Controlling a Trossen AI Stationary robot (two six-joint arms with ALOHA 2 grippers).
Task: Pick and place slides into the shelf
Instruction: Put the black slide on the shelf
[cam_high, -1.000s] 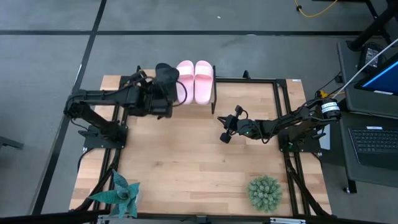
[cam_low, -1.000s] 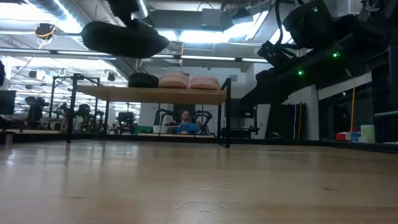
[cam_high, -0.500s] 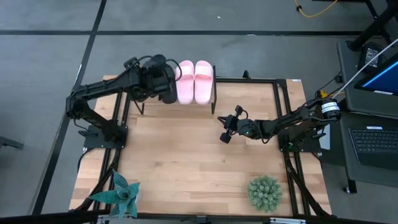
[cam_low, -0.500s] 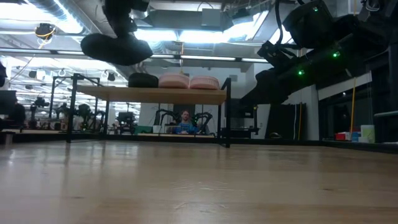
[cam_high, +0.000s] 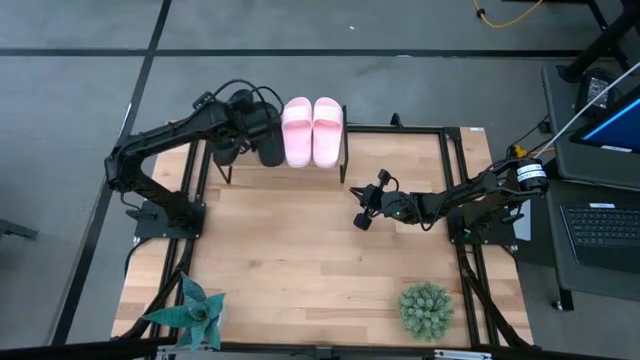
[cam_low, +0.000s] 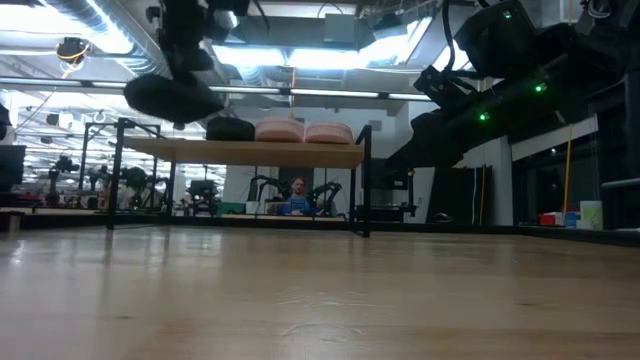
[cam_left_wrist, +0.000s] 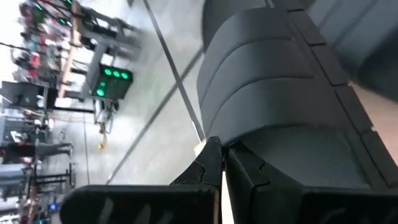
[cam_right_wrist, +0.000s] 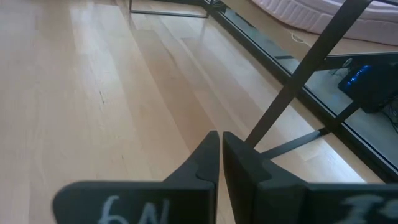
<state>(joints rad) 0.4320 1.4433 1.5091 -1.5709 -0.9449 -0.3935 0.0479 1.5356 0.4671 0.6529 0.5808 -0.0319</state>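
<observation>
The tabletop (cam_high: 320, 250) fills the middle of the high view, and the shelf (cam_low: 250, 151) stands at its upper edge, carrying the pink pair of slides (cam_high: 312, 130) with one black slide (cam_high: 271, 148) just left of them. The left gripper (cam_high: 232, 118), at the upper left beside the shelf, has its fingers clenched on the second black slide (cam_low: 170, 97), held above shelf height at its left end. The right gripper (cam_high: 358, 205) hangs over mid-tabletop, its fingers (cam_right_wrist: 205, 162) pressed together on nothing.

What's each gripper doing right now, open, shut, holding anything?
Left gripper: shut on a matte black slide sandal, held in the air above the shelf's left end.
Right gripper: jaws shut, empty, over the table.
</observation>
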